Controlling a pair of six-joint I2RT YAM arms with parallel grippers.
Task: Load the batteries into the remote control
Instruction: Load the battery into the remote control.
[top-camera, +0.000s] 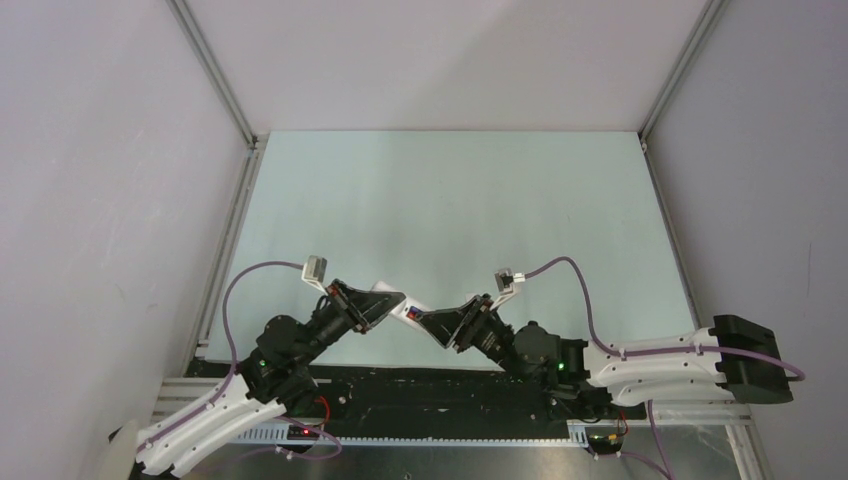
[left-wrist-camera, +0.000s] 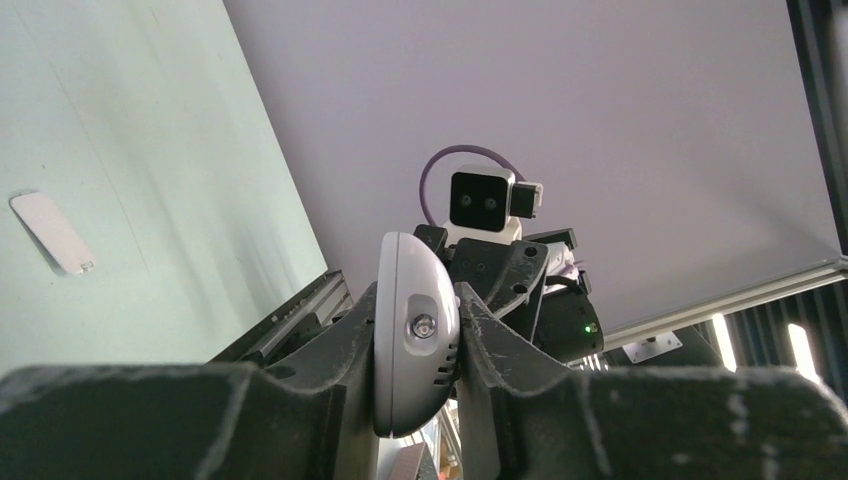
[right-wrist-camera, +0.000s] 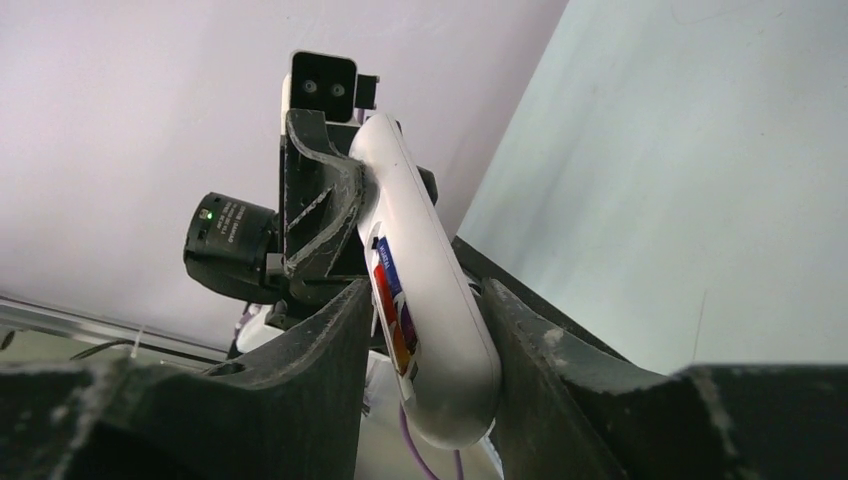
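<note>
Top view, low middle: left gripper (top-camera: 384, 307) and right gripper (top-camera: 431, 322) both squeeze the remote control (top-camera: 393, 298). Left wrist view: a cover plate (left-wrist-camera: 50, 232) lies far left. Right wrist view: the batteries (right-wrist-camera: 393, 310) look loaded, so fetching the cover comes next, I think.

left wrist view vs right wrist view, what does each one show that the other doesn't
Only the left wrist view shows the loose white cover plate lying on the table, and the bulb end of the remote. Only the right wrist view shows the batteries, red and blue, seated in the remote's back. Both show the remote gripped off the table: by the left gripper in one, the right gripper in the other.
</note>
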